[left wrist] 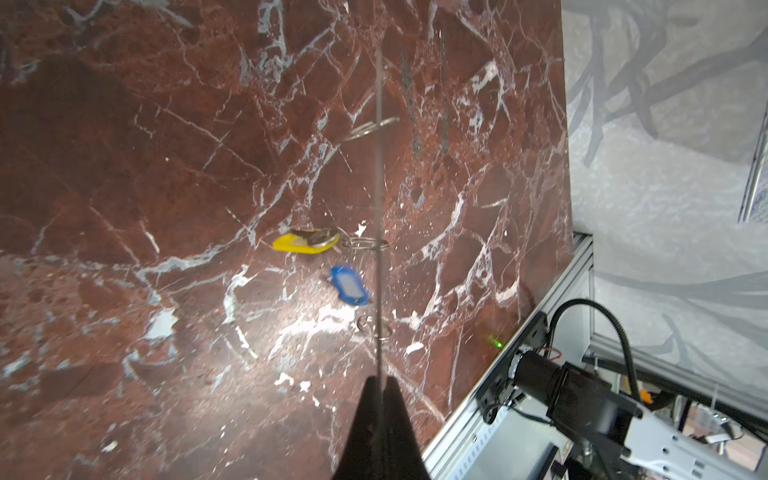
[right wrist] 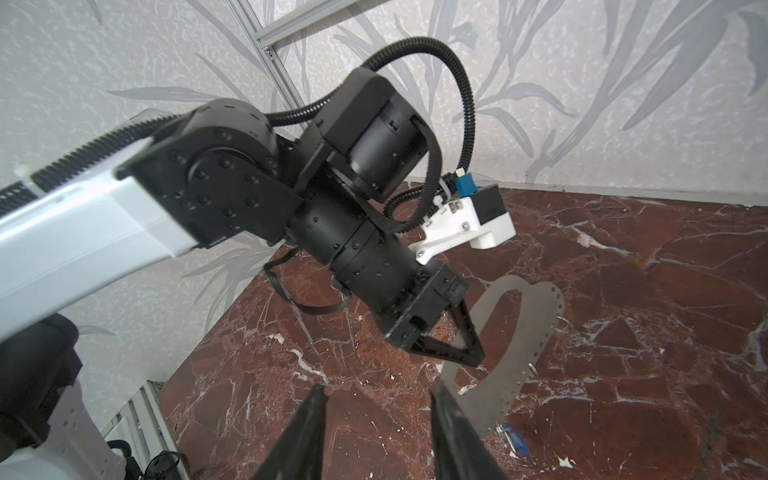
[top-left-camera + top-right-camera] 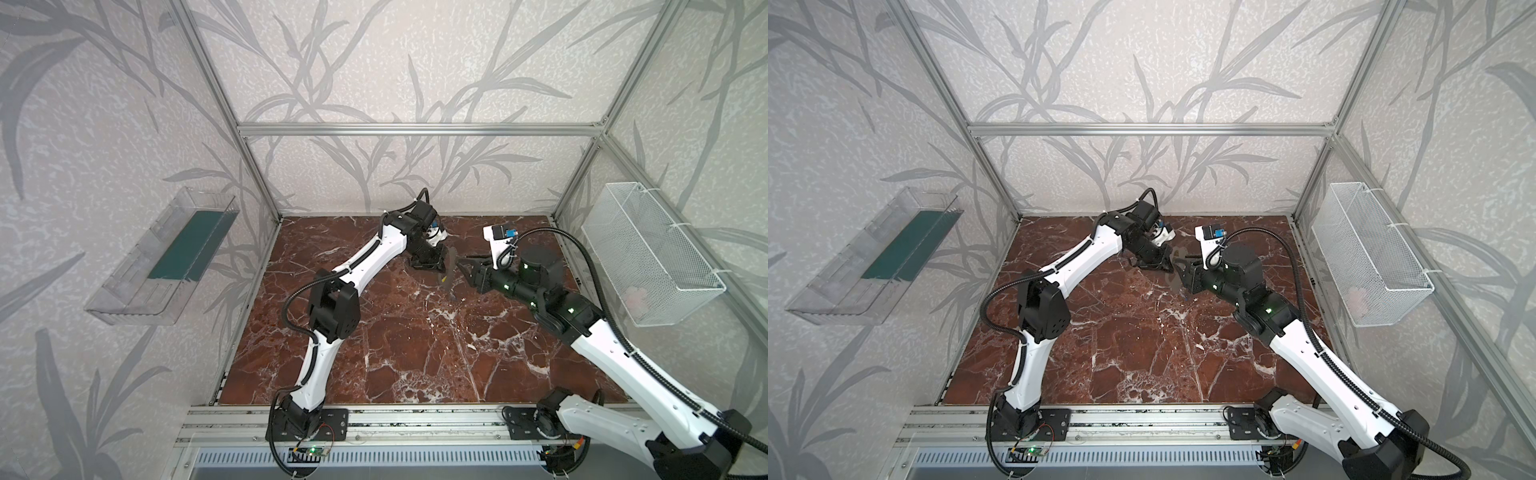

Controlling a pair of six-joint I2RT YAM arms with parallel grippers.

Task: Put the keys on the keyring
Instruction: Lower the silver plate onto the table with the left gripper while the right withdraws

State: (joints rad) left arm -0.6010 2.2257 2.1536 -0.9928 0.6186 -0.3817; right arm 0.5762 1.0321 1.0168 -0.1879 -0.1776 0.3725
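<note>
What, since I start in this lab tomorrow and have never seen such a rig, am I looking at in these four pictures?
Two robot arms, the left arm and the right arm, each ending in a two-fingered gripper, stand at the front edge of a red marble table. Two pictures look down on the whole scene; the other two come from a camera on each wrist. The left gripper is shut on the keyring, a flat grey plate with a big cut-out and a row of small holes. The right gripper is open and empty, close to the plate. From the plate hang a yellow-tagged key and a blue-tagged key; both are attached to it by split rings.
</note>
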